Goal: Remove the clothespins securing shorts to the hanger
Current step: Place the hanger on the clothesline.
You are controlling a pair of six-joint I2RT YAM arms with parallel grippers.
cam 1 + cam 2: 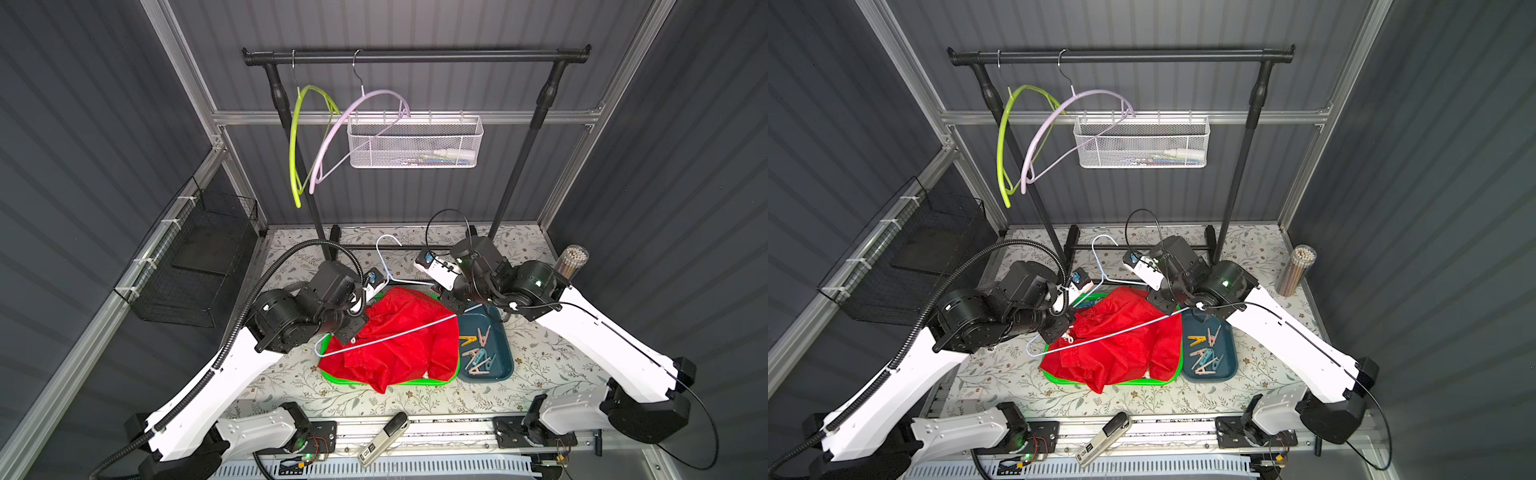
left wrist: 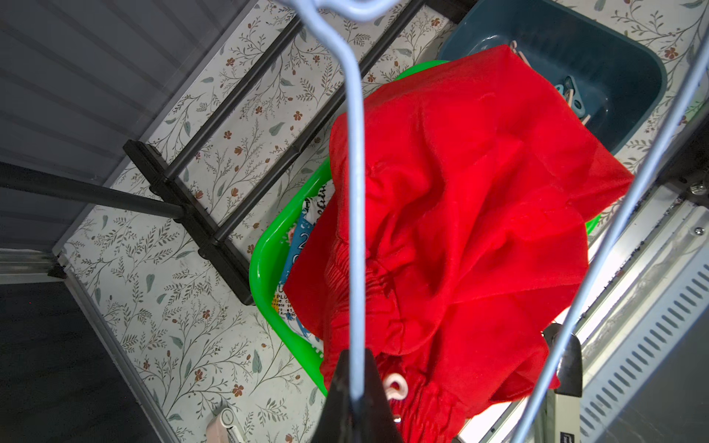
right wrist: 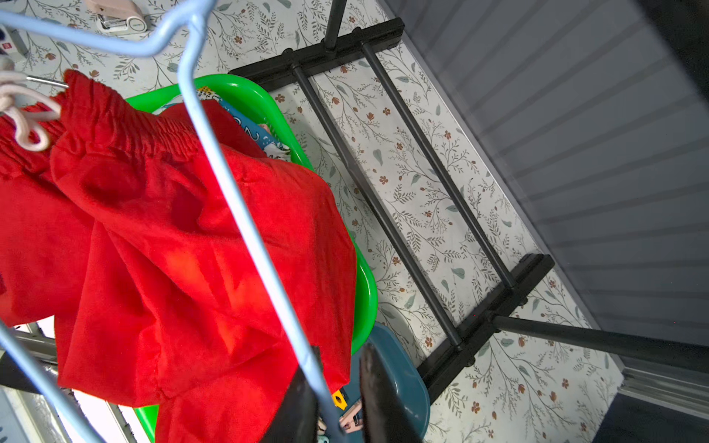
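Left wrist view: the left gripper (image 2: 356,383) has its dark fingers (image 2: 335,402) pinched tight on one wire of the light-blue hanger (image 2: 355,191), with no gap showing beside the wire. The hanger hangs in the air over the green tray (image 2: 262,268), and its hook reaches past the tray's far rim toward the black rack (image 1: 415,56). In the right wrist view, the right gripper (image 3: 337,387) straddles another wire of the hanger above the tray's corner nearest the right arm. One finger (image 3: 299,395) lies against the wire, while a narrow slit shows between the wire and the opposite finger, so that pinch is not closed. The red shorts (image 1: 415,353) lie heaped in the green tray and spill over its near rim, with the white drawstring (image 3: 23,115) at the waistband close to the left gripper. Under them, at the tray's far side, a bit of the printed shorts (image 2: 299,245) shows. The clothespins (image 1: 478,353), beige-pink, light blue and one yellow, lie loose in a teal tray (image 1: 500,332) just beside the green tray on the right arm's side.
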